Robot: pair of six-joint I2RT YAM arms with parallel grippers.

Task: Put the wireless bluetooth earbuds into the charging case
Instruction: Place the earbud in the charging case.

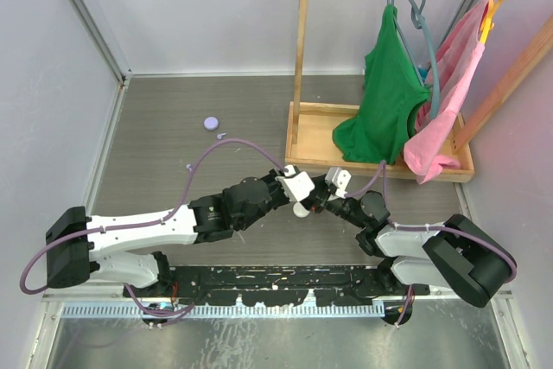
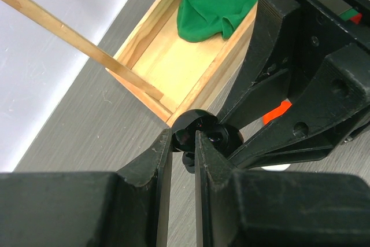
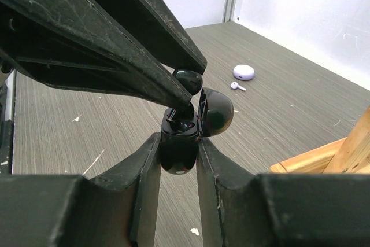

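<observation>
Case: black charging case [image 3: 176, 163], lid open, black bud [image 3: 188, 80] at its mouth.
Bud axis: approx 12–6, stem at 6.
R tool [image 3: 179, 140]: clamps case.
L tool [image 2: 184, 140]: pinches bud.

A grey wood-grain table [image 1: 164, 118] is enclosed by pale walls [image 1: 216, 6]. At its far right stands a wooden clothes rack [image 1: 301, 58] with a shallow wooden tray base [image 1: 315, 137]. A green garment [image 1: 389, 97] hangs on a grey-blue hanger [image 1: 429, 58], its hem bunched in the tray. Just to its right, a pink garment [image 1: 454, 84] hangs on a yellow hanger [image 1: 494, 8], also drooping into the tray.
</observation>
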